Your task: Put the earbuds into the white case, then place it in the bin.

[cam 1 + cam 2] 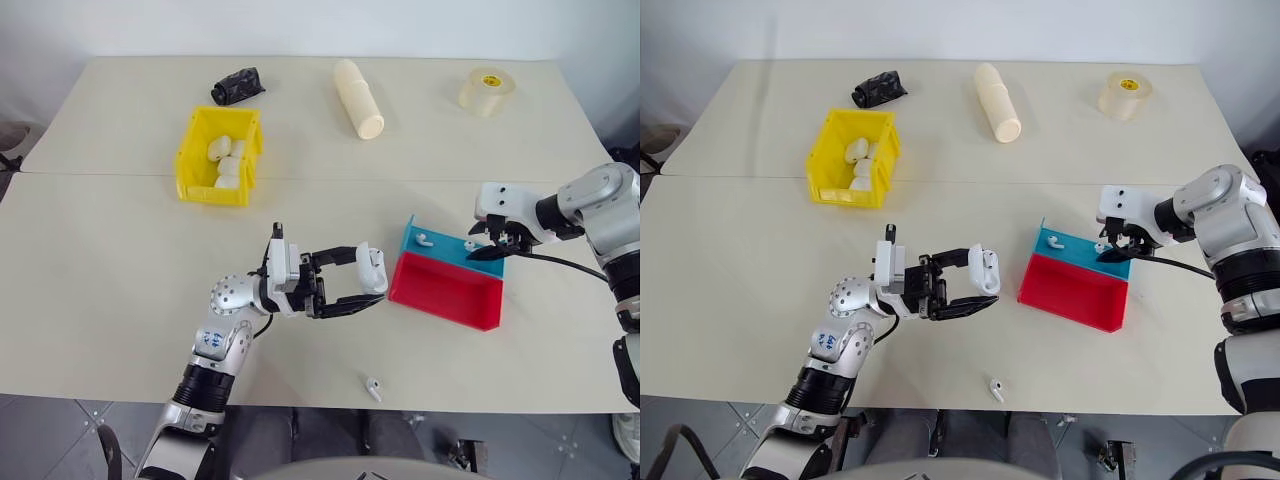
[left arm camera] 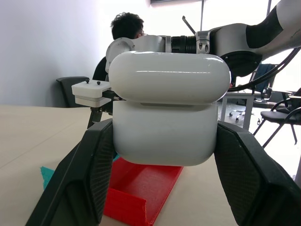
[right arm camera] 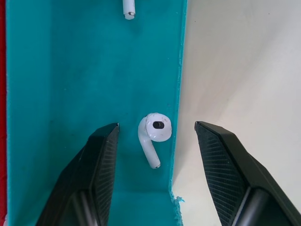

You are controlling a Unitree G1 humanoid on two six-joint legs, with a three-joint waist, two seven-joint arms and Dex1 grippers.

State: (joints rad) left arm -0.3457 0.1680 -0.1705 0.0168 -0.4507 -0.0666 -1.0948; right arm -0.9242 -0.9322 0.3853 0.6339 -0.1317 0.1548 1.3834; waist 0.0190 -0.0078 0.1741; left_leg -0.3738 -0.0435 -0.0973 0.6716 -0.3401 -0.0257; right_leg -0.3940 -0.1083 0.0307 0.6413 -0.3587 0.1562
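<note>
Earbud [image 3: 154, 133] lies in blue tray [image 3: 70, 70], by its edge; right hand [image 3: 156, 162] unclenched, straddling it. Close squarely on the bud, clear of the tray edge. Left hand [image 1: 366, 290] grasps case [image 1: 371, 269] beside the tray.

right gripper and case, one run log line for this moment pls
left gripper: shut on case | right gripper: open, astride earbud in blue tray | bin: case not in yet
</note>
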